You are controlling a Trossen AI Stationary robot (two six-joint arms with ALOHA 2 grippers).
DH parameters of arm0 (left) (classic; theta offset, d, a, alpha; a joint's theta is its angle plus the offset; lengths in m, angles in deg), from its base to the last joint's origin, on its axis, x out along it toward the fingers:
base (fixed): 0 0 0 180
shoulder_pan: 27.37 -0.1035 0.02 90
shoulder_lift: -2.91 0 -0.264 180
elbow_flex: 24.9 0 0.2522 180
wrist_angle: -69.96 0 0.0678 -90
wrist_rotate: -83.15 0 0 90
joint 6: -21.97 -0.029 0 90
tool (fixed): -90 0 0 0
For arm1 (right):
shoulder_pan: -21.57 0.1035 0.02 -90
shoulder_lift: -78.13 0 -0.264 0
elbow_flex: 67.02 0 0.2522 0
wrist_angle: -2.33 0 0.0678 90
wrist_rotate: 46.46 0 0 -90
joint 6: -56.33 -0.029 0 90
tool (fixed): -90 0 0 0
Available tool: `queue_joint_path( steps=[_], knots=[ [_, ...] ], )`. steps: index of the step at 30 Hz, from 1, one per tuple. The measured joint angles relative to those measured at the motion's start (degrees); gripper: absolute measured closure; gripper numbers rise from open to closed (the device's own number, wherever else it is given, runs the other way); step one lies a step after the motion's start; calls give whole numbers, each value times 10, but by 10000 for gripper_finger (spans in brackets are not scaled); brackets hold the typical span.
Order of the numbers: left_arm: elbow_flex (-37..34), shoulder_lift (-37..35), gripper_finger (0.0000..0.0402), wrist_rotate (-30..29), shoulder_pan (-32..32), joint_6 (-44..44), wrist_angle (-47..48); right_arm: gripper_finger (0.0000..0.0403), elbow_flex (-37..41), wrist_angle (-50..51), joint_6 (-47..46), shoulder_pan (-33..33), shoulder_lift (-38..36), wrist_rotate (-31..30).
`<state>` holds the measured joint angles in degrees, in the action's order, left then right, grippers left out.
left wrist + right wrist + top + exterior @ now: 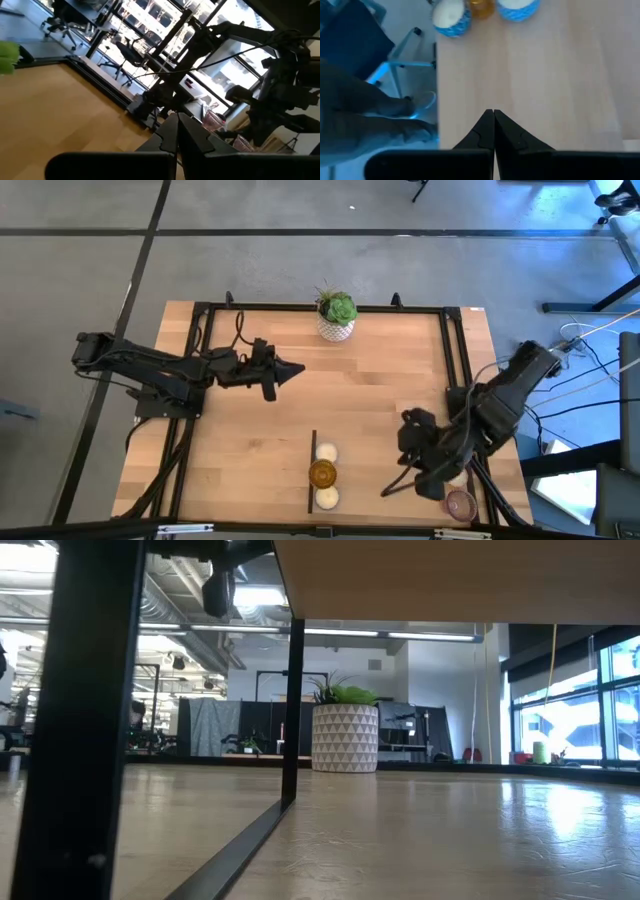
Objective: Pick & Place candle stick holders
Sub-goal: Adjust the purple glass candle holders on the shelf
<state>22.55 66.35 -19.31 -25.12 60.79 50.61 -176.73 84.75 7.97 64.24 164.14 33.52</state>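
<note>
You are working over a wooden table (250, 440), and the landmark to steer by is the amber holder (322, 474) near its front edge.

The left arm is waiting well away, toward the far left of the table from the amber holder, its left gripper (296, 369) pinched fully together and carrying nothing. The right arm is sitting lower and to the right of the amber holder, and its right gripper (405, 457) is likewise pressed fully together on nothing, tips held well above the wood in the right wrist view (493, 116).

The white patterned pot with the green plant (336, 316) is standing at the far edge, straight back from the amber holder and well clear of any path.

A dark strip (312, 470) is lying just left of the amber holder, running front to back. Three holders are forming a short line along it: a cream holder (326, 452) touching the amber one on its far side, another cream holder (326, 498) touching it on the near side. A mauve holder (460, 504) is lying to the right of the amber one, beyond the right gripper and partly under that arm.

The right gripper is the nearer by far; the row is lying to its left. You would need to spread its fingers first, and the mauve holder behind it looks awkward to reach.
</note>
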Motion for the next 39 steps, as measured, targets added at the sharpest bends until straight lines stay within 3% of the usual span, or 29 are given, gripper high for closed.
queue_joint_path(
  steps=[14, 39],
  knots=[
    [0, 0, 398, -27, 49, 9, 1, 403, -9, 8, -110, 110, 70, 73],
    [0, 0, 398, -30, 52, 10, 9, 403, -9, 67, -198, 160, 101, 87]
  ],
)
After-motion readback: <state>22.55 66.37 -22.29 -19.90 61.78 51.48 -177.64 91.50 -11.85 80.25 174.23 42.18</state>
